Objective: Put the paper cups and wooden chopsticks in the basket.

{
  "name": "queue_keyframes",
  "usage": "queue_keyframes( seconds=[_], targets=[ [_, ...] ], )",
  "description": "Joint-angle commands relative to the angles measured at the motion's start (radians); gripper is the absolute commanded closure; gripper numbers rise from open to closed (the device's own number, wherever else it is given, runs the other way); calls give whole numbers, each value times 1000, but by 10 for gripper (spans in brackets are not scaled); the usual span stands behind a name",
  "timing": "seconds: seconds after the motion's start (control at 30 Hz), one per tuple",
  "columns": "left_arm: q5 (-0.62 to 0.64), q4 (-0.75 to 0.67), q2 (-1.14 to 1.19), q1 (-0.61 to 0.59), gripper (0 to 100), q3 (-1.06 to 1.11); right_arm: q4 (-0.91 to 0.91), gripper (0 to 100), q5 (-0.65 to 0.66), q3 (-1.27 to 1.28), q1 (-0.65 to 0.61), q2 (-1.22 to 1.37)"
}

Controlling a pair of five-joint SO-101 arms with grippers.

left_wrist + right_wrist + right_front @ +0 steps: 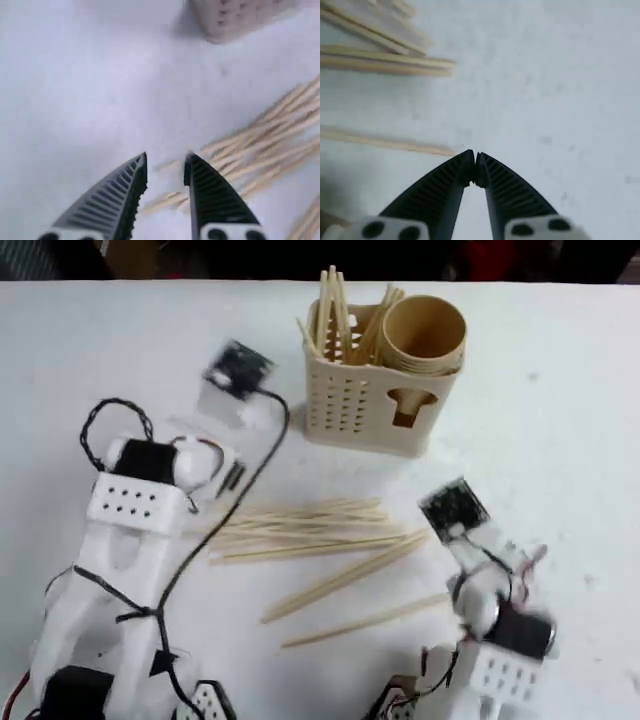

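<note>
Looking past the left claw (165, 162), we find its black ribbed jaws parted and holding nothing, with the near ends of the loose pale wooden chopsticks (260, 145) just beyond its tips. Their long axis runs away from that claw toward the right claw (474, 160), so we judge that a grasp must close across the sticks. The right claw is clenched and empty, with one stick's end just beside its tips. Farther ahead of the left claw stands the cream perforated plastic basket (345, 405), already holding tan paper cups (425, 335).
</note>
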Motion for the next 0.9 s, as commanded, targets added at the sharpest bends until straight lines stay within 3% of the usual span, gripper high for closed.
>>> queue_keyframes(
  seconds=[0.0, 0.17, 0.27, 0.37, 0.87],
  targets=[
    [146, -144, 90, -116, 858, -14, 67, 978, 18, -183, -189, 320],
    [167, -288, 280, -242, 858, -21, 180, 881, 149, -249, -504, 619],
    [170, -351, 378, -282, 858, -38, 180, 833, 186, -229, -613, 670],
    [170, -328, 440, -288, 858, -94, 177, 810, 236, -152, -693, 638],
    [170, -278, 487, -288, 858, -153, -320, 807, 238, 253, -733, 519]
  ],
)
